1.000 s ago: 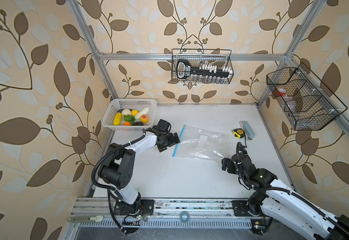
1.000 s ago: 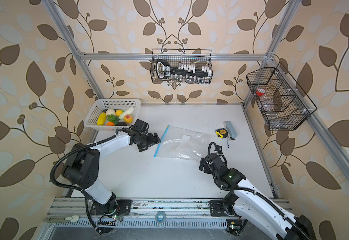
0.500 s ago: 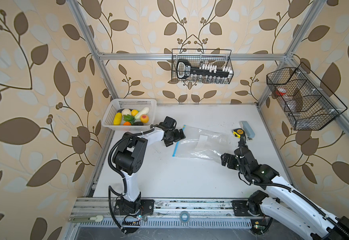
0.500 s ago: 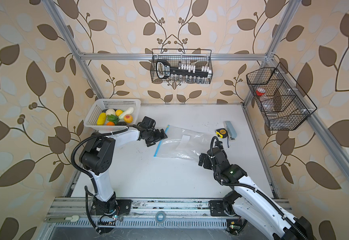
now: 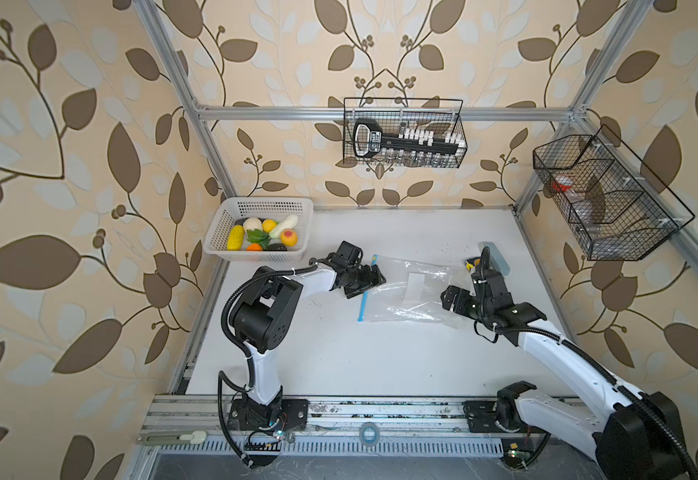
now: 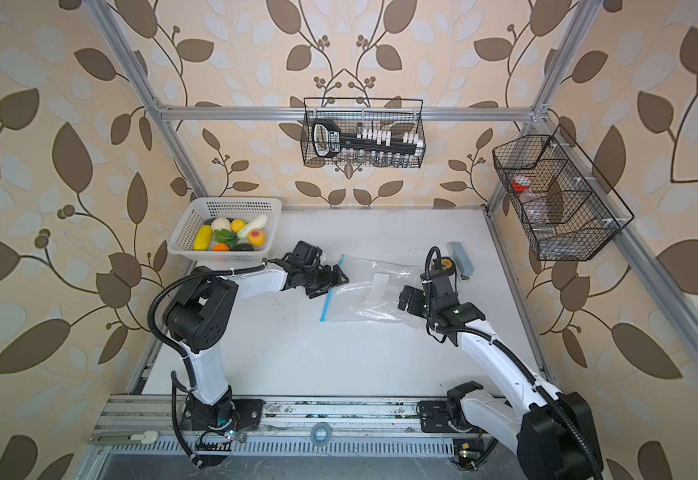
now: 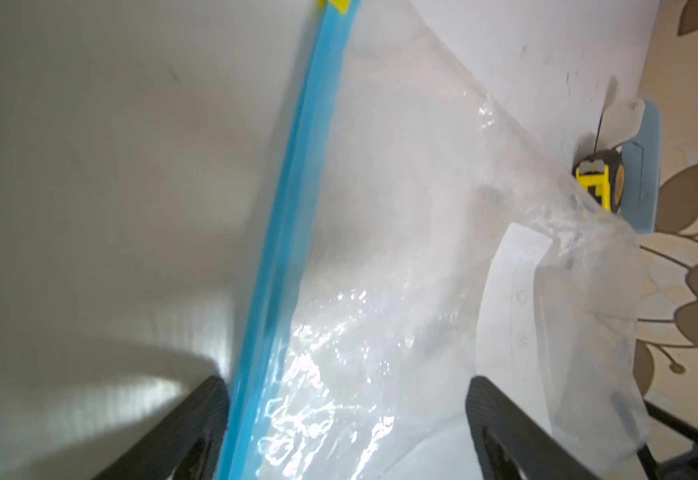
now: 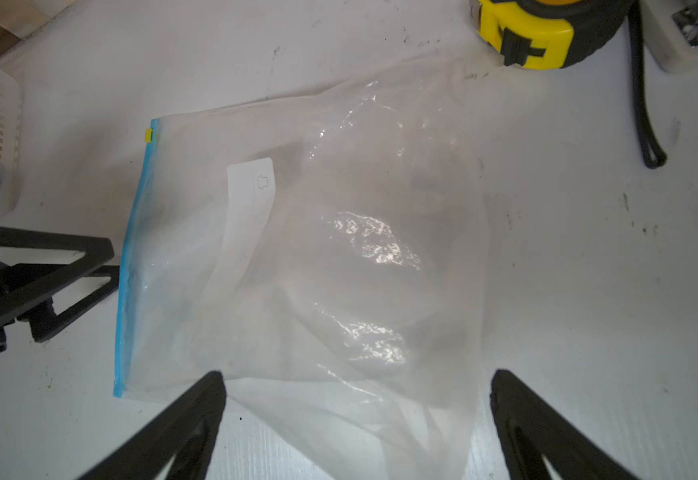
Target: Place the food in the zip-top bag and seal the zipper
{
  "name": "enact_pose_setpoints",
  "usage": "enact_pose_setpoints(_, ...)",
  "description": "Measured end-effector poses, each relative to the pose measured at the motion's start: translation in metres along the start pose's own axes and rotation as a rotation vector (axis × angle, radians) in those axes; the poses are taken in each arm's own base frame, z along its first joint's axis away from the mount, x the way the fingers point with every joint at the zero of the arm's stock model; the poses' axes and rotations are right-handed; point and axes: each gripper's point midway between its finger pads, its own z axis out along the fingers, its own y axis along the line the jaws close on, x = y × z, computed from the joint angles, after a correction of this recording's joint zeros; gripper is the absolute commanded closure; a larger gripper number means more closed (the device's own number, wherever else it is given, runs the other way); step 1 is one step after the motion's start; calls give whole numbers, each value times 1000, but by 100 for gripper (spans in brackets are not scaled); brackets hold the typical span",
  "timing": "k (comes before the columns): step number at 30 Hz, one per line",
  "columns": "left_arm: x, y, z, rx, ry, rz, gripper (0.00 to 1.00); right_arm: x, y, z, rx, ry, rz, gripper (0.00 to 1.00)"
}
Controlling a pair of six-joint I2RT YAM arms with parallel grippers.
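Note:
The clear zip-top bag (image 5: 411, 293) (image 6: 374, 297) lies flat mid-table, with its blue zipper (image 5: 367, 291) (image 8: 131, 266) on the side facing the left arm. My left gripper (image 5: 375, 277) (image 7: 347, 395) is open, and its jaws straddle the zipper (image 7: 293, 208) edge and the plastic beside it. My right gripper (image 5: 449, 297) (image 8: 357, 386) is open at the bag's (image 8: 339, 249) opposite end, with crumpled plastic between its fingers. The food (image 5: 262, 237) (image 6: 230, 237) lies in the white basket (image 5: 264, 205).
A yellow tape measure (image 5: 474, 264) (image 8: 534, 33) and a grey-blue block (image 5: 499, 257) sit just behind the bag's far right corner. Black wire baskets hang on the back wall (image 5: 405, 133) and the right wall (image 5: 605, 195). The white basket (image 6: 230, 205) stands at the back left.
My left gripper has moved right from beside the basket to the bag's zipper edge. My right gripper has moved forward onto the bag's other end.

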Motion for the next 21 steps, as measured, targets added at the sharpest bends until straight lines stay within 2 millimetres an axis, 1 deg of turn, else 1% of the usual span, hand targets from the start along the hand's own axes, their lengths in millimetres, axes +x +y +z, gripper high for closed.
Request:
enact_pose_setpoints(3,24,-8,1,30,18,10,10,0,0,6,8,9,-14,0)
enact_pose_setpoints(7,43,-12,-1,57,24,3,11,-1,-4,7,34,6,-29,1)
enact_pose_setpoints(9,50,-10,-5,60,25,-8,11,-4,-6,3,71,-7,-48,2)
enact_pose_setpoints(11,58,-2,-13,32,26,-19,12,-10,-2,-5,111,-35,-87,3)
enact_pose_setpoints(14,61,9,-33,-41,9,-42,14,-23,22,-24,133,-110,-158,3)
enact_pose_setpoints(17,52,22,-64,-118,-54,-74,15,-30,53,-44,142,-186,-226,3)
enact_pose_setpoints(19,44,34,-87,-165,-106,-106,15,-32,72,-49,160,-214,-263,3)
enact_pose_setpoints(21,37,50,-112,-211,-164,-147,14,-30,96,-47,198,-223,-311,1)
